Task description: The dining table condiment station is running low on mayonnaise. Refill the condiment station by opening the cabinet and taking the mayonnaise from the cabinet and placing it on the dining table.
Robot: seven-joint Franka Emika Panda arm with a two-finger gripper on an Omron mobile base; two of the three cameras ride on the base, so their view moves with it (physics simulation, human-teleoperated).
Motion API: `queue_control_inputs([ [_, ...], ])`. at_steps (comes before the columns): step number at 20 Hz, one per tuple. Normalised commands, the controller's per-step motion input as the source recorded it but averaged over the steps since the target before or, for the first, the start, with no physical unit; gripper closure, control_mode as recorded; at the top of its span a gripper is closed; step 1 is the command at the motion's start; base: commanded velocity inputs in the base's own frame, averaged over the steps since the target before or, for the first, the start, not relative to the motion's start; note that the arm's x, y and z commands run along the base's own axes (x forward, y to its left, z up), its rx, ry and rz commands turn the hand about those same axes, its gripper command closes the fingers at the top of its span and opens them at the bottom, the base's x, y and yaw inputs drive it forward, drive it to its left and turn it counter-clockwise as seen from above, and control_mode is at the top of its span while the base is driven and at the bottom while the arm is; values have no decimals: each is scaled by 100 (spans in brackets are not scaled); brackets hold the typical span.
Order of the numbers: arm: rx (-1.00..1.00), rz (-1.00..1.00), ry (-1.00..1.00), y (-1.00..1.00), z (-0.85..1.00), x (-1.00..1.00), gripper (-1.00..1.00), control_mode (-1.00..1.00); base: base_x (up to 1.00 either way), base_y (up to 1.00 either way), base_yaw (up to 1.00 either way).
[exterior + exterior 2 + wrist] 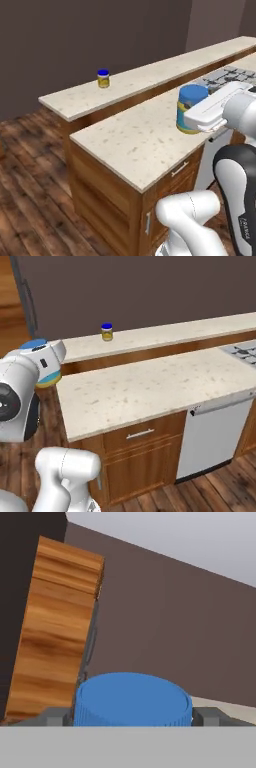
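The gripper (131, 716) is closed on the mayonnaise (191, 107), with a dark finger (56, 717) pressed against each side of the blue lid in the hand view, and the jar is held in the air, off any surface. In the left base view the jar sits upright at the end of the white hand, its blue lid on top and the yellow and blue label below, seen over the near counter (135, 145) beside the stovetop (227, 77). In the right base view the jar (42, 363) is mostly hidden behind the white arm, with only the edge of its lid and the yellow base showing at the left, past the near counter's end. The dining table (125, 82) runs behind the near counter and stands higher, with a beige speckled top. A second small jar (103, 78) with a blue lid stands on the table near its left end, well apart from the held one. The hand view looks past the lid at a brown wooden panel (55, 627) with a grey bar along its edge, and at a dark wall beyond. A dishwasher (212, 433) sits under the near counter at the right
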Motion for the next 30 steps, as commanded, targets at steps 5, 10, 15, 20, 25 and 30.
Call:
queue_control_inputs([
  [5,0,0,0,0,0,0,100,100,-27,96,26],
  [10,0,0,0,0,0,0,100,100,27,100,7],
  [15,0,0,0,0,0,0,100,100,95,74,-2],
  [20,0,0,0,0,0,0,100,100,100,53,-22],
  [25,0,0,0,0,0,0,100,100,100,54,-36],
  [30,0,0,0,0,0,0,100,100,100,58,-39],
])
